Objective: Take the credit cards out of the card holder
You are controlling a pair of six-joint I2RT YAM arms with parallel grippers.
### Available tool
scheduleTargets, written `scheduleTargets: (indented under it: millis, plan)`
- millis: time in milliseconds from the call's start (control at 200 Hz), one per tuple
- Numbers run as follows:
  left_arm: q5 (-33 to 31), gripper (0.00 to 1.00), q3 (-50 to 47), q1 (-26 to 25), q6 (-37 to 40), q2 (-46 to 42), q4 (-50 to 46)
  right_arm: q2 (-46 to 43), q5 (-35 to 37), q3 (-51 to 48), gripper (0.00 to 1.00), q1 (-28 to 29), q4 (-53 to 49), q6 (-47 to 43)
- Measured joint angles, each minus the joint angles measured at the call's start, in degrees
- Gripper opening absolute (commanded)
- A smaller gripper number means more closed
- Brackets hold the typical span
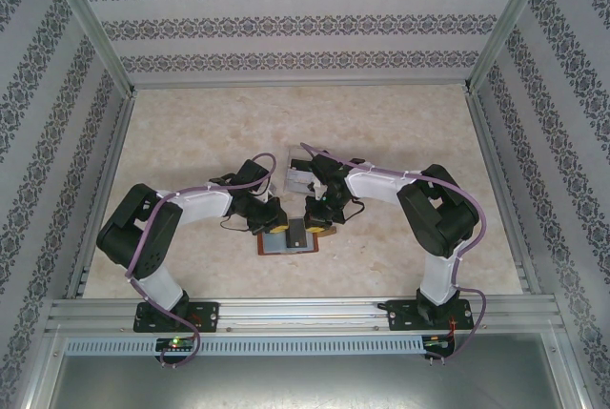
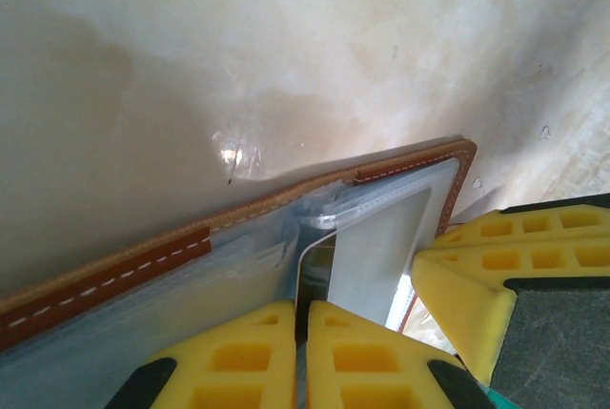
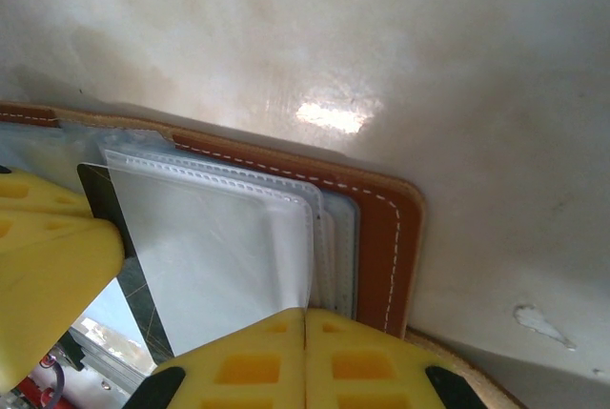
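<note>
Leather card holder (image 1: 276,243) lies open midway along the table's (image 1: 381,142) near edge. Left gripper (image 2: 301,312) pinches a credit card (image 2: 319,266) still seated in its pocket; right gripper (image 3: 305,321) is closed, tips on the clear sleeve (image 3: 219,247). No card looks free yet, so removal seems barely begun

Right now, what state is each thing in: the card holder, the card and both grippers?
card holder: open, lying flat on the table.
credit card: in its clear pocket, not yet out.
left gripper: shut, apparently pinching the credit card's edge.
right gripper: shut on the card holder's clear sleeve.
</note>
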Motion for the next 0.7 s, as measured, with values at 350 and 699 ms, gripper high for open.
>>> scheduleTargets:
  millis: [350,699]
  plan:
    - [-4.2,0.07,1.1,0.0,4.4,-3.3,-6.9,0.1,-0.2,0.1,0.08,0.0,0.0,0.0]
    - [-8.9,0.07,3.9,0.0,9.3,-4.7,-14.9,0.1,-0.2,0.2,0.08,0.0,0.0,0.0]
